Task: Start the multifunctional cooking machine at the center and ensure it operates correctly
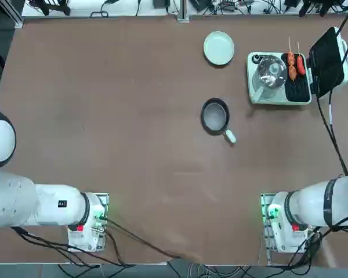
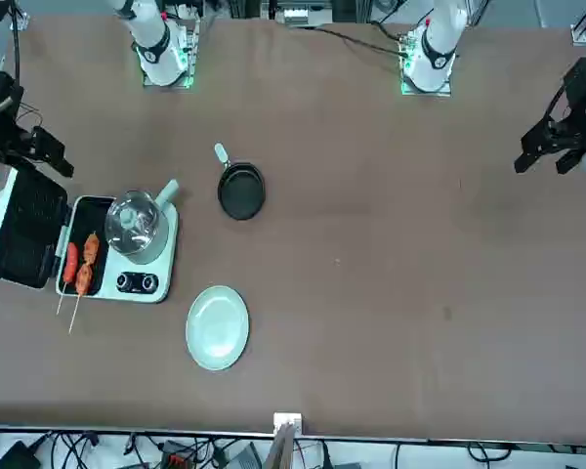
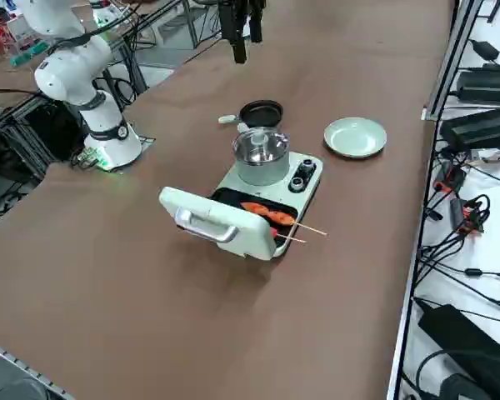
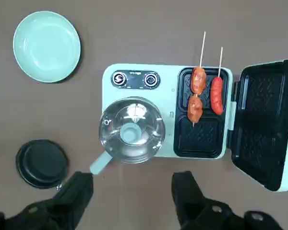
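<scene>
Your right gripper, black fingers spread wide and empty, hangs above the pale green-white rectangular cooking machine, on the pot-handle side. Bring one fingertip down squarely on the two small round black knobs along its far edge. Expect smooth hard plastic beside a round glass-lidded steel pot, a ribbed black grill plate with skewered orange sausages, and an open black hinged lid.

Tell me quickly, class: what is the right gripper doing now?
Right gripper: open, holding nothing, hanging above the table over the multifunctional cooking machine.
</scene>
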`<state>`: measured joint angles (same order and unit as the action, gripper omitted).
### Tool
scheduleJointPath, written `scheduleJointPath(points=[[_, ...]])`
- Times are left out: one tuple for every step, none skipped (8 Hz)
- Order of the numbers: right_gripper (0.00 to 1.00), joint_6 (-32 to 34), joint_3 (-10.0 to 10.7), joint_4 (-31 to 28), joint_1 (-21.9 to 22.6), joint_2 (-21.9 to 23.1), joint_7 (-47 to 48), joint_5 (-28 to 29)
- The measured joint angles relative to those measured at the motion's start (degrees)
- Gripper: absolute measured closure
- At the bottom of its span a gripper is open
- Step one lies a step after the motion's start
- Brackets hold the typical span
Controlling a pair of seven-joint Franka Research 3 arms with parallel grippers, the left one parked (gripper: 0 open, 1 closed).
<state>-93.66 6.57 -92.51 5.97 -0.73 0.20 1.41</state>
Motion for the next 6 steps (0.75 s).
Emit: scheduleJointPath(points=[[0.00,0.0,0.0,0.0,0.0,0.0,0.0,0.0],[0.00,-0.1,0.0,0.0,0.0,-0.1,0.0,0.0],[0.00,-0.3,0.0,0.1,0.0,-0.3,-0.1,0.0],[0.00,-0.6,0.0,0.1,-0.1,-0.7,-0.1,0.0],[0.00,-0.8,0.0,0.2,-0.1,-1.3,-0.1,0.0],[0.00,-1.5,0.0,0.1,-0.1,-2.4,-0.1,0.0]])
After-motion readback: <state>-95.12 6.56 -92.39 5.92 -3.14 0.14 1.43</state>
